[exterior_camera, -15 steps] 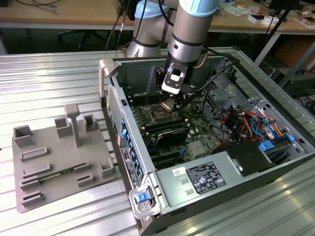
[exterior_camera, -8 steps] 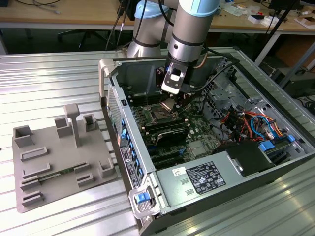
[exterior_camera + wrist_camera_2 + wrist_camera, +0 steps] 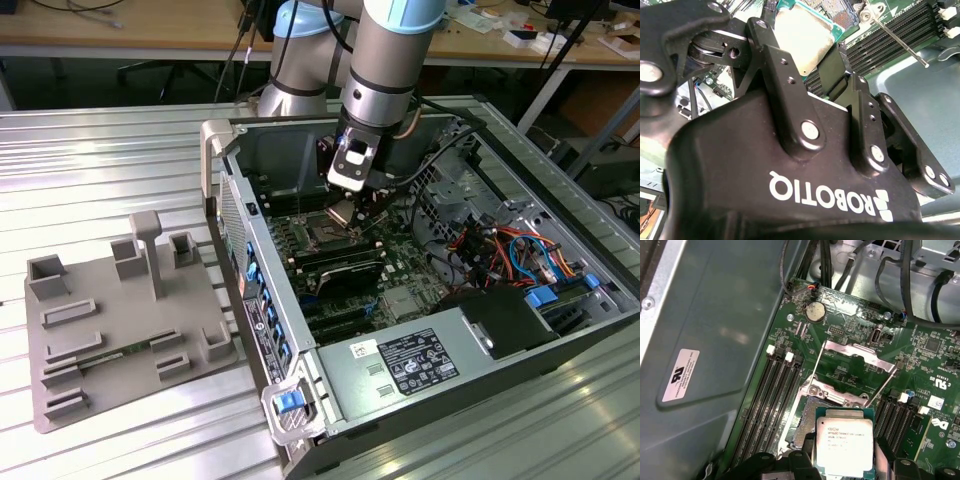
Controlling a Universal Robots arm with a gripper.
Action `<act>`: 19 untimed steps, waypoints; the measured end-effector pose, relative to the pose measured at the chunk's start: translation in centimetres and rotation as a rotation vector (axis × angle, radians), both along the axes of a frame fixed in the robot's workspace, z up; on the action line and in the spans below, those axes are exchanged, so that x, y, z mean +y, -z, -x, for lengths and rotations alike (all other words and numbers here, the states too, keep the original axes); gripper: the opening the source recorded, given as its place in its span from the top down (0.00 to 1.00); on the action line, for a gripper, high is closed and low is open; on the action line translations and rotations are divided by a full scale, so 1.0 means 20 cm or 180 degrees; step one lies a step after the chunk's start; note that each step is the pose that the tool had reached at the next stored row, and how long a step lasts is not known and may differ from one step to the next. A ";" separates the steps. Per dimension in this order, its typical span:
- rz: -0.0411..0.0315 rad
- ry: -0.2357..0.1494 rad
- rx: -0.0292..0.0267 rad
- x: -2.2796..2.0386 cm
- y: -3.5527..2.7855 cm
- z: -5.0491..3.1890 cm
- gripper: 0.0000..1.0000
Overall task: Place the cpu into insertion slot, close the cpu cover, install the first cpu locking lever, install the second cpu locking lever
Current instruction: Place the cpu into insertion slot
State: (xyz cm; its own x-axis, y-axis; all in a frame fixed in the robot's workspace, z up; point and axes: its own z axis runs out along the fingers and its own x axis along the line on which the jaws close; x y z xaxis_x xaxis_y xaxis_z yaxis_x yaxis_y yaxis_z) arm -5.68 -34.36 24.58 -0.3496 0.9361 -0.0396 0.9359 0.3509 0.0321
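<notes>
Silver arm (image 3: 385, 70) with pale-blue caps (image 3: 412, 10), black claw (image 3: 799, 39).

The cpu (image 3: 844, 440) above insertion slot (image 3: 805, 426)

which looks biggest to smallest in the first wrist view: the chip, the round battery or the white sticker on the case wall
1. chip: largest, though it is also nearest the camera, which inflates it
2. white sticker on the case wall
3. round battery: clearly smallest

Cpu (image 3: 845, 437) clamped in gripper (image 3: 844, 452), partly over exposed insertion slot (image 3: 803, 424); cpu cover (image 3: 852, 350) hinged open beyond, memory slots (image 3: 765, 405) alongside.
</notes>
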 end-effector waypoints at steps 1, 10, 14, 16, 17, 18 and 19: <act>0.0000 0.0003 0.0000 0.000 0.000 0.000 0.45; 0.0000 0.0063 0.0000 0.000 0.000 0.000 0.45; 0.0000 0.0085 0.0000 0.000 0.000 0.000 0.45; 0.0000 0.0094 0.0000 0.000 0.000 0.000 0.45; 0.0000 0.0098 0.0000 0.000 0.000 0.000 0.45; 0.0000 0.0101 0.0000 0.000 0.000 0.000 0.45; 0.0000 0.0105 0.0000 0.000 0.000 0.000 0.45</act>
State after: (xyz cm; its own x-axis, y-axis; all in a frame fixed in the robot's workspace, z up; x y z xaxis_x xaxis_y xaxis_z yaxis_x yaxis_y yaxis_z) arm -5.68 -34.36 24.58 -0.3187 0.9470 -0.0395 0.9469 0.3200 0.0322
